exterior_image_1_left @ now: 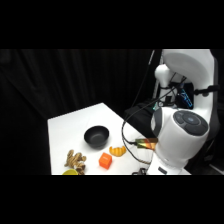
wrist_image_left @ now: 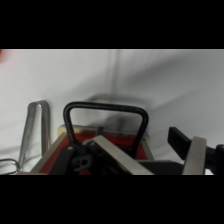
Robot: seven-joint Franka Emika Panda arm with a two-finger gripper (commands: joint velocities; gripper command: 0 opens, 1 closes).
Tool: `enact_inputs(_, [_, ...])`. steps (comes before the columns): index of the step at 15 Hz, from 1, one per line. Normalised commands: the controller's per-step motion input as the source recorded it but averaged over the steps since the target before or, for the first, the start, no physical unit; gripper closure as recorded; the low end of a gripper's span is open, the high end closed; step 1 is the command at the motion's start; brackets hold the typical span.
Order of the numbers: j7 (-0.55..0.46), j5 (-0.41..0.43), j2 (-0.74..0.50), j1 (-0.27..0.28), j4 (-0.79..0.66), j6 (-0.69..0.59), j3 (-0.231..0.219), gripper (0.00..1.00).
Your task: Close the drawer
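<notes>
In your wrist view, the drawer (wrist_image_left: 75, 142) sits bottom centre under the gripper (wrist_image_left: 150, 155), whose fingers stand apart.

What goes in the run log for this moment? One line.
task: close drawer | gripper: at its black loop handle | tongs: beside drawer

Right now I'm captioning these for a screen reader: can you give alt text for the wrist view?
A black loop handle on a reddish-brown drawer sits just ahead of the robot hand, over a white table. Metal tongs lie to the picture's left of the drawer.
</notes>
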Motion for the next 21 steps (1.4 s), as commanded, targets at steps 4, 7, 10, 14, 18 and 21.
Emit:
enact_inputs(4, [-0.02,-0.041,-0.11,-0.087,0.05,-0.10,-0.033,0.00])
enact_inputs(7, [-0.07,0.028,-0.34,-0.179,-0.15,-0.10,-0.006,0.00])
enact_inputs(10, [-0.12,0.114,-0.44,-0.161,-0.19,-0.17,0.050,0.00])
enact_inputs(14, [-0.11,0.248,-0.50,-0.131,-0.15,-0.35,0.084,0.00])
enact_inputs(18, [0.06,0.219,-0.42,-0.083,0.02,-0.45,-0.010,0.00])
enact_inputs(21, [0.15,0.150,-0.23,-0.055,0.16,-0.39,-0.060,0.00])
